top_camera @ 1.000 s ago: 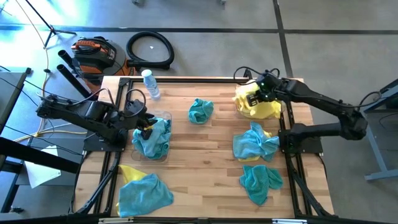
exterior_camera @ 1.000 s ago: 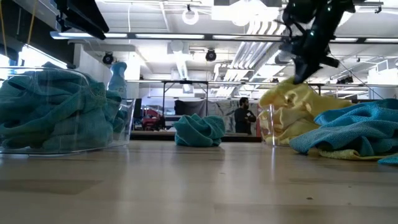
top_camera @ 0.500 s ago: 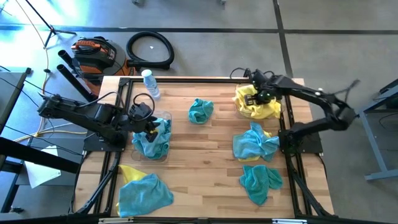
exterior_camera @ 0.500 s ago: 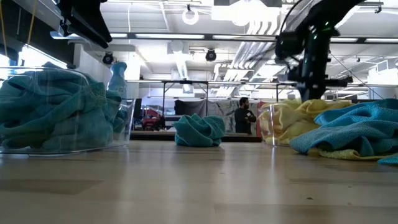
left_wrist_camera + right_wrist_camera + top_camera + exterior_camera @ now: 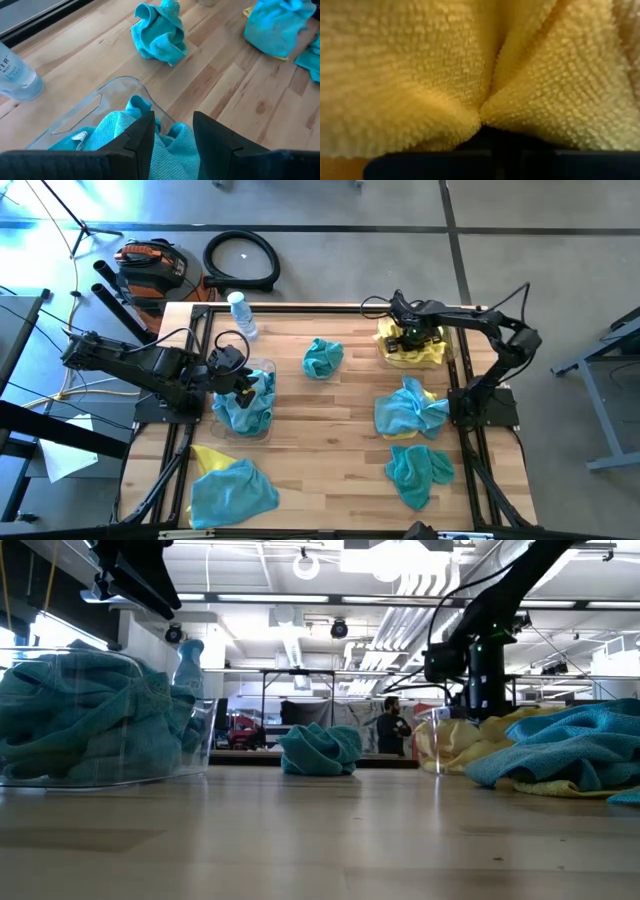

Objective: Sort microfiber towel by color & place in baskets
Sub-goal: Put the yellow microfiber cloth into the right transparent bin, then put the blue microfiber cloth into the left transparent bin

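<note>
My right gripper (image 5: 412, 337) points down into the right clear basket (image 5: 427, 745) at the table's far right and is shut on a yellow towel (image 5: 425, 356); yellow cloth fills the right wrist view (image 5: 420, 65). My left gripper (image 5: 173, 131) is open just above the teal towels (image 5: 115, 132) heaped in the left clear basket (image 5: 117, 86), near the table's left edge (image 5: 243, 405); whether it touches them I cannot tell. Loose towels lie on the wood: a teal one (image 5: 322, 358) at the far middle, a teal one over a yellow one (image 5: 408, 410) at the right. My right gripper holds a gathered fold of the yellow towel (image 5: 481, 119); the cloth puckers to one point where the fingers meet. The fingers come from above, pointing down. The towel lies heaped in the right basket, slack around the gripper.
A clear water bottle (image 5: 241, 315) stands at the far left. Another teal towel (image 5: 420, 470) lies near the right front. A teal towel over a yellow one (image 5: 230, 488) lies at the left front. Bare wood shows in the table's middle.
My right gripper has gone down into the right basket with the yellow towel. The towel, which was raised above the basket's rim, now lies low in the basket.
</note>
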